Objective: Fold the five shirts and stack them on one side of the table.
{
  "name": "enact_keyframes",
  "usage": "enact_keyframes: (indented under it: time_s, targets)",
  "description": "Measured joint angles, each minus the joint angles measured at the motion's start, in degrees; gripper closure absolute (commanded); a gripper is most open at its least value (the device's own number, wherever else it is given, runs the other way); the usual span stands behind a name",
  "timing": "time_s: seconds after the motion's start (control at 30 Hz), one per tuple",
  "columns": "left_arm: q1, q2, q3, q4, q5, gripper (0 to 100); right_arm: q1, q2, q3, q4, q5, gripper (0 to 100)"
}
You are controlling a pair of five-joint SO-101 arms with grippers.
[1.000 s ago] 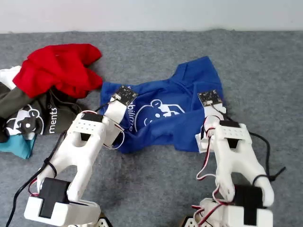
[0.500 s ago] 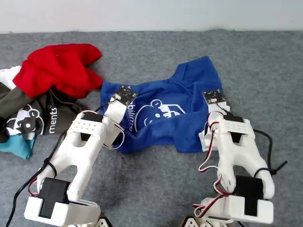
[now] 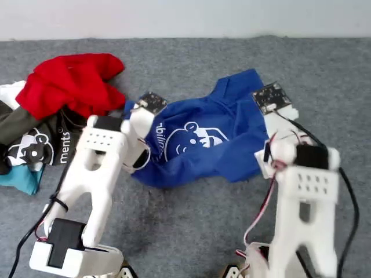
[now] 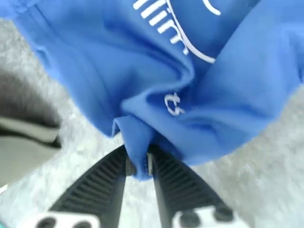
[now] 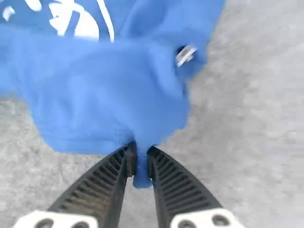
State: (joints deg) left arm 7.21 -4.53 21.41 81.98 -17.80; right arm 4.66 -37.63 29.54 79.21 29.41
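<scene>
Currently: blue shirt (image 3: 197, 142), soft, light, limp, likely sags btwn holds. Left gripper (image 4: 137, 160) & right gripper (image 5: 141, 160) each clamped on bunched edge; best held at corners

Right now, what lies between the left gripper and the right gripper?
The blue shirt spans that stretch in the high view. The left gripper and right gripper each have jaws shut on its edge, as their wrist views show.
</scene>
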Motion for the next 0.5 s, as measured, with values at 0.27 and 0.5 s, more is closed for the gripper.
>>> enact_keyframes:
  time_s: [0.27, 0.5]
  targets:
    - [-2.5, -1.1, -11.3, 16.5, -0.1, 99, -0.2, -19.2, -10.5, 13.0, 1.5, 98.9]
    - [-16.2, -6.3, -11.3, 17.2, -0.2, 99, 3.0, -25.6, -15.6, 19.8, 1.7, 98.9]
